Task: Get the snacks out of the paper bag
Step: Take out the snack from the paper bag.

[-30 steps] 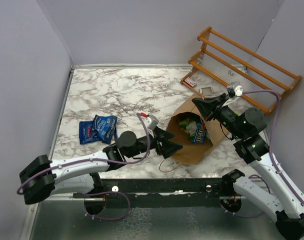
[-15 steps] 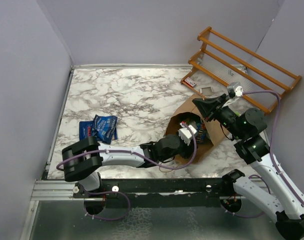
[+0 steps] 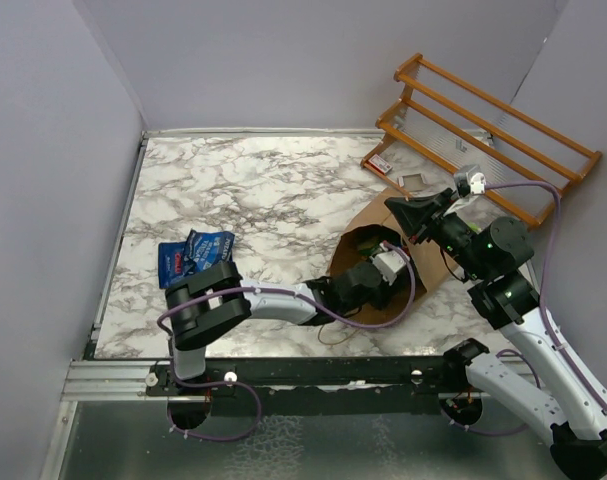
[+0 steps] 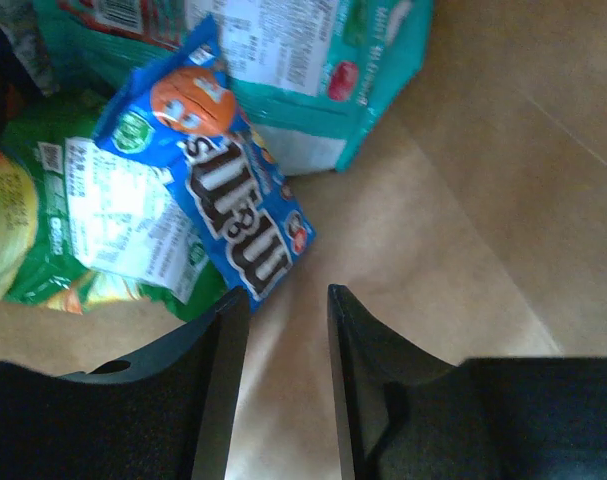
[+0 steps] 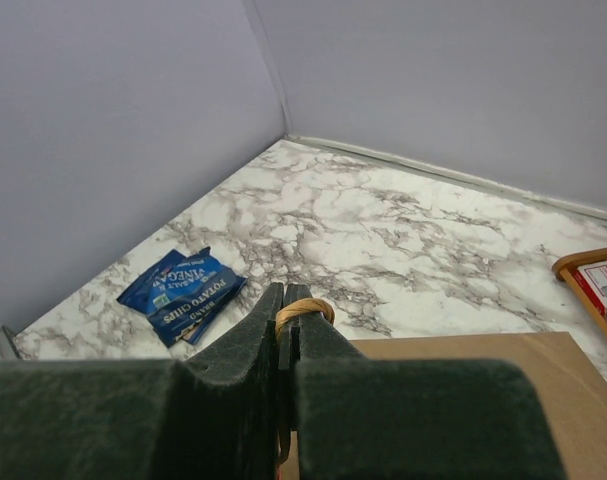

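Snacks in plain sight inside the paper bag (image 3: 371,216)! Lies on its side at the right of the marble worktop (image 3: 243,190), just in front of the wooden rack (image 3: 483,130), mouth turned toward the left arm.

Deep in that mouth now, the left gripper (image 4: 288,295): fingers (image 4: 218,400) a narrow gap apart, only the bag's bare brown paper between them, nothing clamped. Right above the tip of one finger, the lower corner of a blue packet (image 4: 223,190) with brown-and-white lettering and an orange patch at its top; touching the finger or just clear of it, hard to tell. Overlaps a green packet (image 4: 33,260) with a white label, off to the side of the wrist view. Behind both, farther into the bag, a teal packet (image 4: 383,60) with white print, cut off by the top edge of the view.

Over to the right gripper (image 5: 286,292): fingers pressed tight together, clamped on the twisted-paper handle (image 5: 305,310), a small tan loop poking out above the fingertips. Holds the bag's upper edge up off the worktop, mouth gaping.

Already out on the marble, well apart from the bag, near the left wall: a pair of blue packets (image 3: 195,258), one overlapping the other, flat on the worktop, white "potato chips" print readable from the right wrist.
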{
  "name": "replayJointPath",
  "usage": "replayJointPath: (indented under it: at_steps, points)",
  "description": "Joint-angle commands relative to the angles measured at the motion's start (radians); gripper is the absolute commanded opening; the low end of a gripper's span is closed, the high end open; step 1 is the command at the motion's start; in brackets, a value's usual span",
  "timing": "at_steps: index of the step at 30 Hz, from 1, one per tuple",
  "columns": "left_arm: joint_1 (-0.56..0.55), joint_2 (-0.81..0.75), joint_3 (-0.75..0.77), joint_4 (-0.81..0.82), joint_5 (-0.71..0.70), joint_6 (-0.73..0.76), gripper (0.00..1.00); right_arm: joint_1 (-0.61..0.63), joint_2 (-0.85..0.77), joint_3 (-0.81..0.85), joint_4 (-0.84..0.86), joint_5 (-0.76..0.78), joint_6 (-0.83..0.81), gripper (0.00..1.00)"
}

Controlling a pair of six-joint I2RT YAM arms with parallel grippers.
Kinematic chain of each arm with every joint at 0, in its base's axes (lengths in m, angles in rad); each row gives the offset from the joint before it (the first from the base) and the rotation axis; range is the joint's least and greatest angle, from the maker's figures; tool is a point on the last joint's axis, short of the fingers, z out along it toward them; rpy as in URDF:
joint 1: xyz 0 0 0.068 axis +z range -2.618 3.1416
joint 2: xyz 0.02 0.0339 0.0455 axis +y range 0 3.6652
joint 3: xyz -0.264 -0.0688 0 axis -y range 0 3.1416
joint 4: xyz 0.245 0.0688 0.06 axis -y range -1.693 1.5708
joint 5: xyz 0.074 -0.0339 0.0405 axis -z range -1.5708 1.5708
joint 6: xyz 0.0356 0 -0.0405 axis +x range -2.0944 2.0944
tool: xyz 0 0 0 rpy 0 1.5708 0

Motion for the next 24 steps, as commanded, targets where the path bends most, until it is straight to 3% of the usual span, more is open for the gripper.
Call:
replayJointPath:
  at_steps: [1,7,12,20,24]
  points:
    - [0.041,0.046,0.078,-0.010,0.024,0.002,0.39,0.001,-0.015,0.029,-0.003,0.019,-0.012,0.02]
    - [0.057,0.111,0.163,-0.028,-0.021,0.025,0.64,0.001,-0.013,0.025,-0.002,0.019,-0.008,0.02]
    - [0.073,0.161,0.226,-0.027,-0.042,0.035,0.72,0.001,0.002,0.038,-0.006,0.015,-0.016,0.02]
    - [0.099,0.272,0.248,0.011,-0.033,0.028,0.75,0.001,0.003,0.038,-0.011,0.009,-0.008,0.02]
    - [0.108,0.297,0.271,-0.021,-0.029,0.038,0.63,0.001,-0.005,0.037,-0.017,0.013,-0.009,0.02]
